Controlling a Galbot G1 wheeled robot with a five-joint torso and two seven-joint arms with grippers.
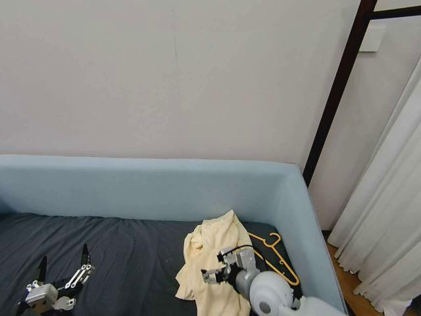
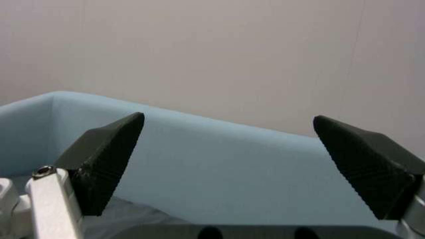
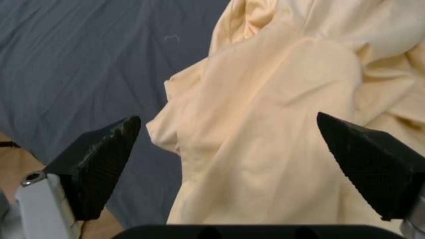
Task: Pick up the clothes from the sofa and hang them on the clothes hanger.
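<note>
I am positioning my right gripper (image 1: 216,266) directly above the yellow garment (image 3: 265,99), jaws spread wide and gripping nothing. The cloth is lying just beneath the gap between my fingers, its long axis running roughly across my closing line. It is looking soft, crumpled and loosely folded on the sofa (image 1: 131,191). My left gripper (image 1: 64,255), likewise wide and empty, is hovering well apart.

The clothes (image 3: 279,124) are soft, matt pale-yellow cloth, creased all over. The sofa (image 1: 118,250) seat is dark grey fabric, faintly wrinkled — its back and side are smooth, matt light-blue upholstery. The right tool (image 3: 229,119) and left tool (image 2: 227,118) carry black fingers (image 3: 99,159) with a finely ribbed, dull face. The clothes hanger (image 1: 283,263) by the sofa's right edge is thin, smooth and orange.
</note>
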